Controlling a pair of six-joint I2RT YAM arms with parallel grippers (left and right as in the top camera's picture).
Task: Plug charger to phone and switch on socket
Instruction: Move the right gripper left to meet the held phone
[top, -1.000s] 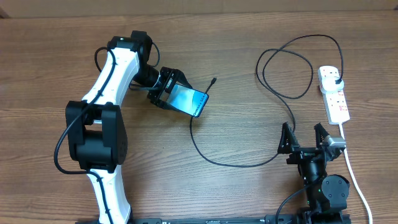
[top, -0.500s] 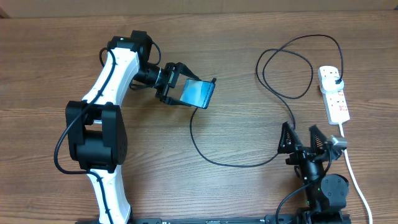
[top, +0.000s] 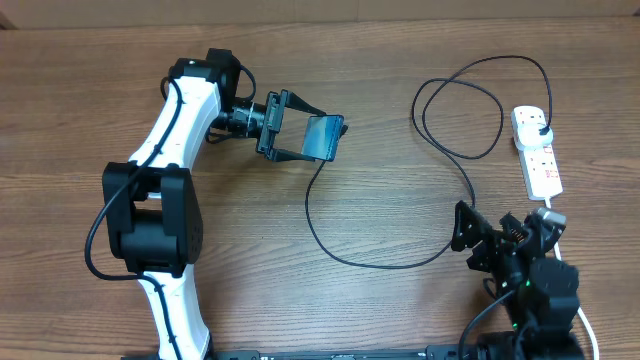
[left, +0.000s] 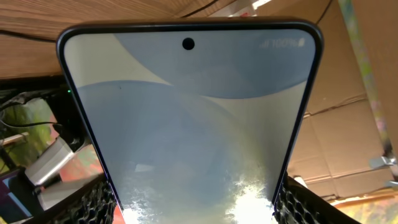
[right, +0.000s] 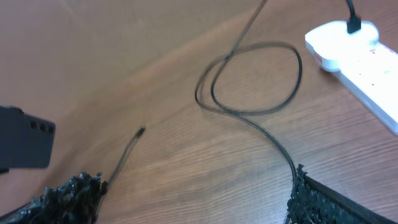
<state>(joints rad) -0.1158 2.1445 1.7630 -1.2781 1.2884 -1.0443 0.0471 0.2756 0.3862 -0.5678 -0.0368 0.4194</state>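
My left gripper (top: 314, 138) is shut on the phone (top: 328, 136), holding it off the table with its blue screen tipped up on edge. The screen (left: 186, 124) fills the left wrist view, a finger (left: 93, 205) at each lower edge. The charger cable (top: 460, 110) loops across the table to its black plug (top: 541, 128) in the far end of the white socket (top: 540, 160). Its connector tip (right: 140, 131) lies on the wood near the phone (right: 22, 146). My right gripper (top: 495, 235) stands open by the cable at the near right, nothing between its fingers (right: 68, 193).
The socket's white cord (top: 566, 275) runs down past my right arm toward the near edge. A long arc of the black cable (top: 370, 262) lies across the middle of the wooden table. The table's far edge (top: 400, 22) runs close behind the cable loops.
The left gripper has lifted the phone, swung it farther away and to the right, and turned it more on edge. The right arm has tilted; its jaws stayed open.
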